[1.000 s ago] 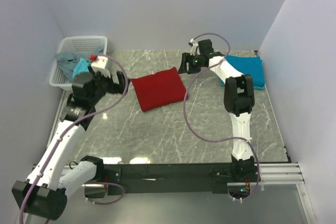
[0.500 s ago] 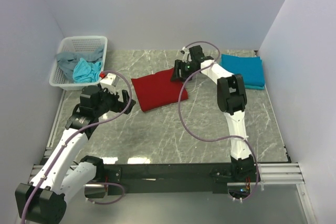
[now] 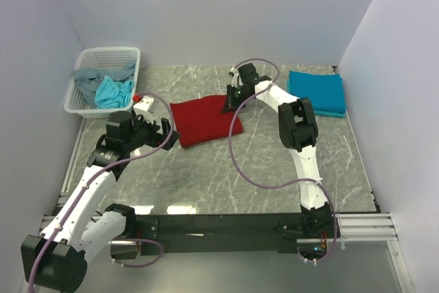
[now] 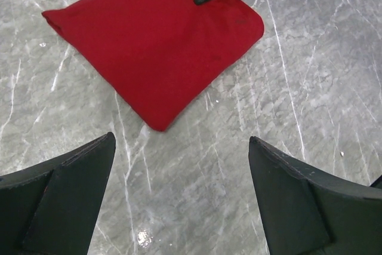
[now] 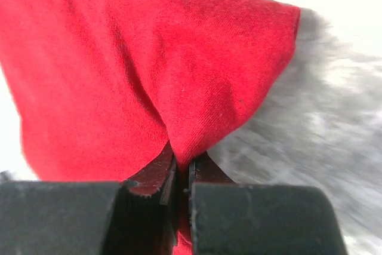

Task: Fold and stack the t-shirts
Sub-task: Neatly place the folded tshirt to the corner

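Observation:
A folded dark red t-shirt (image 3: pixel 204 120) lies in the middle of the table. My right gripper (image 3: pixel 229 105) is shut on its far right edge, and a pinch of red cloth (image 5: pixel 197 123) stands up between the jaws. A folded teal-blue t-shirt (image 3: pixel 315 91) lies at the back right. Grey and light turquoise t-shirts (image 3: pixel 103 86) sit crumpled in the basket. My left gripper (image 3: pixel 159 135) hangs open just left of the red shirt (image 4: pixel 155 40), its wide-apart fingertips (image 4: pixel 89 165) over bare marble.
The white mesh basket (image 3: pixel 115 55) stands at the back left corner of the table, against the left wall. Grey walls close in the table on three sides. Purple cables loop off both arms over the marble.
My right gripper moved left from beside the teal-blue shirt to the red shirt's edge and shut on it. The left arm swung from the basket toward the red shirt.

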Robot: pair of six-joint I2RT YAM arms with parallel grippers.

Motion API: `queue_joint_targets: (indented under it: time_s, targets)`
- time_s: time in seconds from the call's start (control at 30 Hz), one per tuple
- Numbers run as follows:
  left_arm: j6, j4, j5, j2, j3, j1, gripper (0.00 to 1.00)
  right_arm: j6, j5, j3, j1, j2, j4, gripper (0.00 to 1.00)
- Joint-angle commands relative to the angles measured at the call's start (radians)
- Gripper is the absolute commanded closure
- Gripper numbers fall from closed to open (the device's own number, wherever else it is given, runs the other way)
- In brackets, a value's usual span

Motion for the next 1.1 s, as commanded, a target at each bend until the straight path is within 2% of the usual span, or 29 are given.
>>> queue_joint_targets:
  time_s: [0.0, 0.13, 0.17, 0.4, 0.53, 0.73, 1.07]
  targets:
    - [-0.008, 0.035, 0.038, -0.014, 0.000, 0.002, 0.02, -0.131, 0.209, 0.074, -0.009, -0.046, -0.096, 1.00]
    - [-0.011, 0.041, 0.049, -0.024, -0.002, 0.002, 0.02, -0.256, 0.490, 0.065, 0.005, -0.165, -0.091, 1.00]
    - [-0.009, 0.039, 0.053, -0.026, -0.002, 0.000, 0.02, -0.305, 0.601, 0.049, 0.009, -0.185, -0.079, 1.00]
    - [-0.003, 0.041, 0.065, -0.072, -0.007, 0.002, 0.03, -0.483, 0.922, -0.102, 0.012, -0.305, 0.031, 1.00]
    - [-0.003, 0.045, 0.073, -0.087, -0.010, 0.002, 0.03, -0.555, 1.028, -0.201, 0.011, -0.374, 0.123, 1.00]
    - [-0.008, 0.048, 0.091, -0.093, -0.010, 0.002, 0.03, -0.642, 1.133, -0.242, -0.001, -0.436, 0.183, 1.00]
    - [-0.005, 0.052, 0.105, -0.104, -0.008, 0.002, 0.03, -0.770, 1.157, -0.236, -0.046, -0.517, 0.216, 1.00]
